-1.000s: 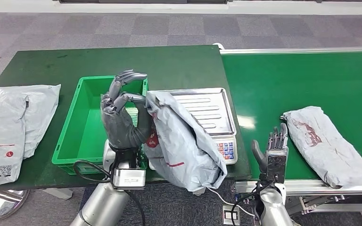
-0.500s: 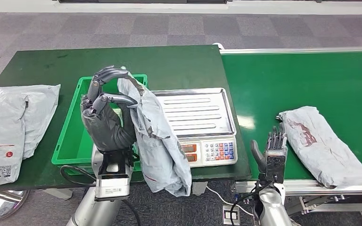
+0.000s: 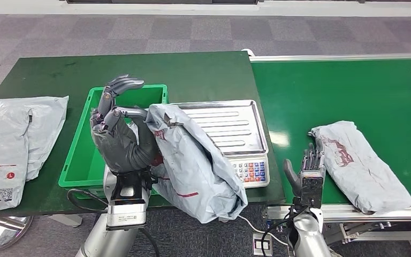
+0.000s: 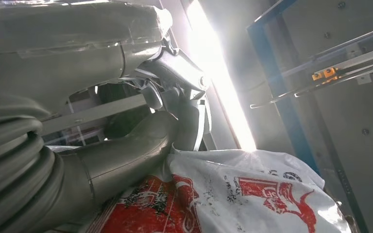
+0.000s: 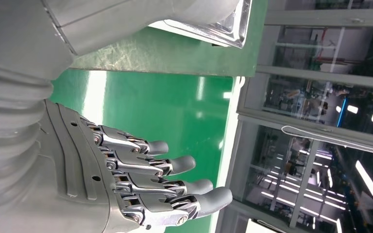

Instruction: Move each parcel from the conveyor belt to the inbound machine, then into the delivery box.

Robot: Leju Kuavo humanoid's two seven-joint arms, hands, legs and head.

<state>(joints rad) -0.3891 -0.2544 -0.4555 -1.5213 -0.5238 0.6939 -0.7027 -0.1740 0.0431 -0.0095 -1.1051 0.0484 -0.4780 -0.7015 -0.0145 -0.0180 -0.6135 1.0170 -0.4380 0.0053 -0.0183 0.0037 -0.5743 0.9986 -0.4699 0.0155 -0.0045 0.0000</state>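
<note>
Swinging back right since a moment ago, the grey parcel point(image 3: 195, 163) is hanging over the scale point(image 3: 230, 128), pinched by our left hand point(image 3: 120, 136). We are judging it mid-transfer: next, carry it left over the green box point(image 3: 83, 155). Our right hand point(image 3: 310, 168) is waiting released, fingers point(image 5: 175, 165) spread; the left wrist view is revealing red print.

We seem to be at a parcel-sorting station: a long green conveyor belt point(image 3: 353, 91), a steel-topped weighing scale with keypad point(image 3: 230, 134), a green plastic crate point(image 3: 80, 160), and grey plastic mailing bags point(image 3: 16, 139).
</note>
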